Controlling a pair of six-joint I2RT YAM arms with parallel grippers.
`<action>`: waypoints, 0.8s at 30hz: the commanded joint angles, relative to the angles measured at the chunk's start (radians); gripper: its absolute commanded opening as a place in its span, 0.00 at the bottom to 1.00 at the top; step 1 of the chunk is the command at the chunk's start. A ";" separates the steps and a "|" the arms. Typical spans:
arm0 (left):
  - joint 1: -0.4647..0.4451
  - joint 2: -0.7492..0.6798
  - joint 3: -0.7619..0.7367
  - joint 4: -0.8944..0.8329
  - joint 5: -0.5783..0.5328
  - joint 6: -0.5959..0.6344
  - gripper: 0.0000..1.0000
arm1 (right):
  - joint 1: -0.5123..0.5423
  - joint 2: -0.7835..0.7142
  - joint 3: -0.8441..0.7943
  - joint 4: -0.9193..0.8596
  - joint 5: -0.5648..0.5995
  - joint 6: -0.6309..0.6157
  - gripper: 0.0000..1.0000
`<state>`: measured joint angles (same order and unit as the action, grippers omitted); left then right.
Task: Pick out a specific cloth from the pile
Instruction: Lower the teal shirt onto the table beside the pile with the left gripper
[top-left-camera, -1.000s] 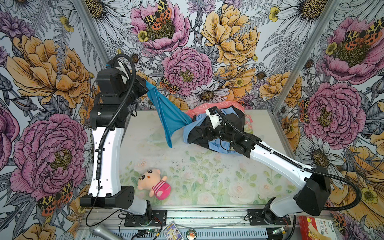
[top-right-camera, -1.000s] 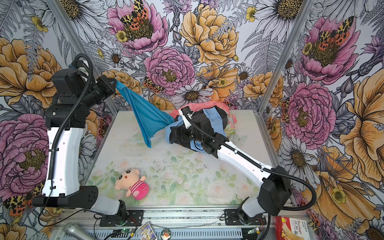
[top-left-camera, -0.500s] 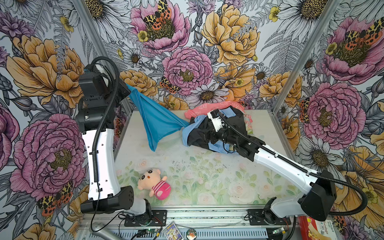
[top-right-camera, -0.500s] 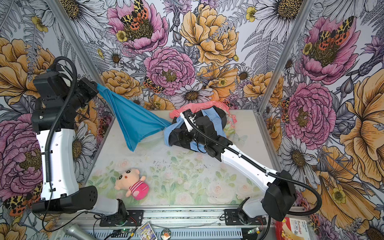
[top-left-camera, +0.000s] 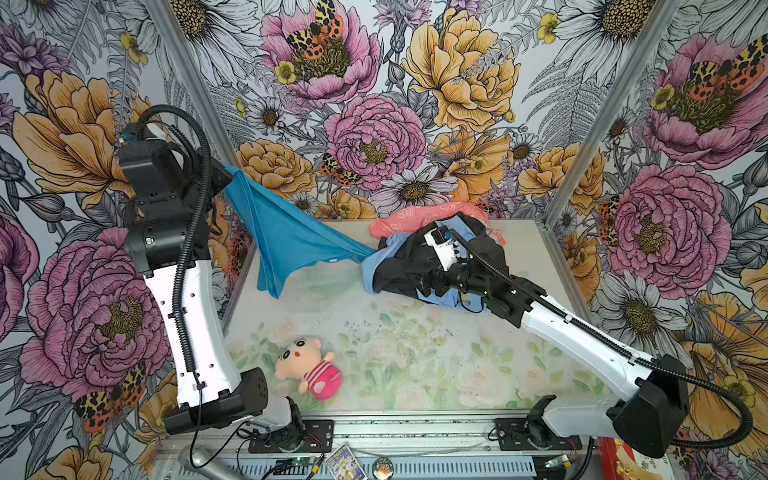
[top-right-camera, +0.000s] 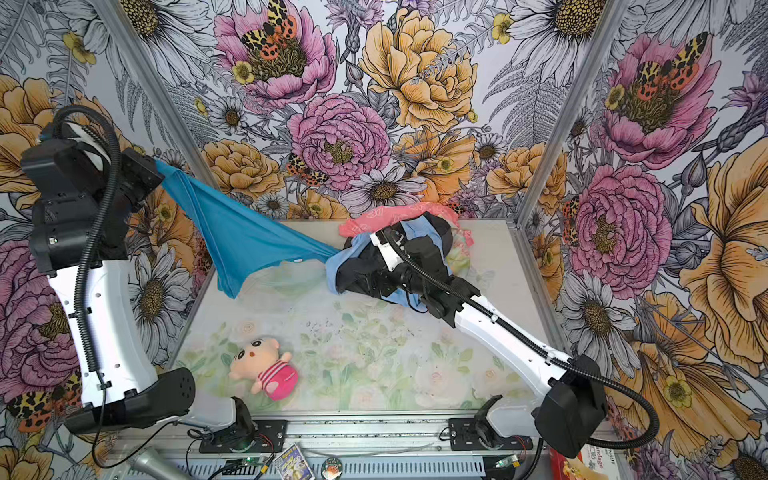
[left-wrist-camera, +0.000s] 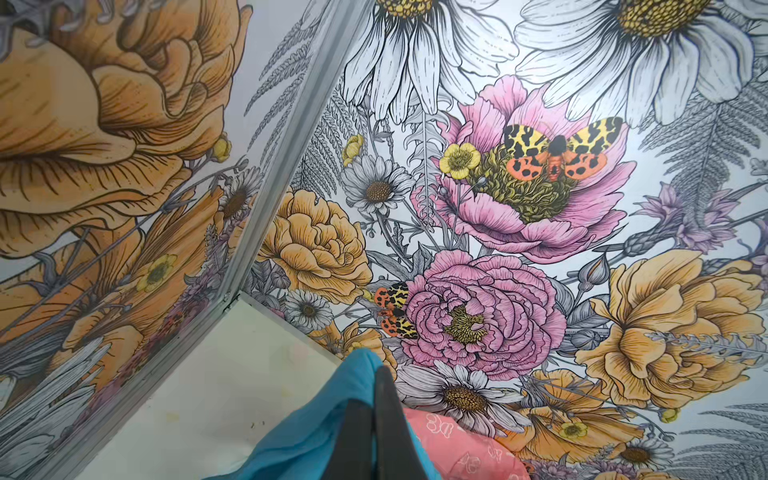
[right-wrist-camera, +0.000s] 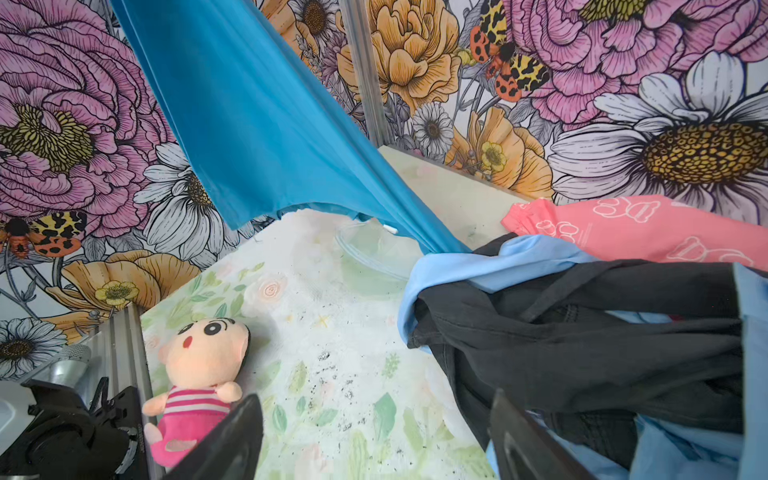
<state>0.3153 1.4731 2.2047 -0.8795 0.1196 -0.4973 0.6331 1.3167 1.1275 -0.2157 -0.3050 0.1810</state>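
My left gripper clamps the cloth, stretched diagonally down to the pile; right gripper's jaws stand apart.

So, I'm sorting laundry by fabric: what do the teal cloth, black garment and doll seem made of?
Teal cloth: thin, smooth fabric, likely a stretchy synthetic; slight sheen, pulled into fine taut folds. Black garment: matte, soft cloth, perhaps cotton; limp dull creases. Doll: plush, stuffed; soft rounded limbs.
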 joint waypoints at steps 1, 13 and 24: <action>0.028 0.015 0.072 0.054 -0.055 0.012 0.00 | -0.012 -0.026 -0.017 -0.013 -0.016 -0.013 0.86; 0.163 0.039 0.118 0.056 -0.026 -0.050 0.00 | -0.033 -0.015 -0.041 -0.015 -0.031 -0.018 0.86; 0.036 0.050 0.021 0.061 -0.018 -0.020 0.00 | -0.038 0.028 -0.026 -0.011 -0.015 -0.031 0.86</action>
<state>0.3862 1.5101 2.2467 -0.8589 0.1047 -0.5335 0.6006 1.3304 1.0901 -0.2306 -0.3195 0.1627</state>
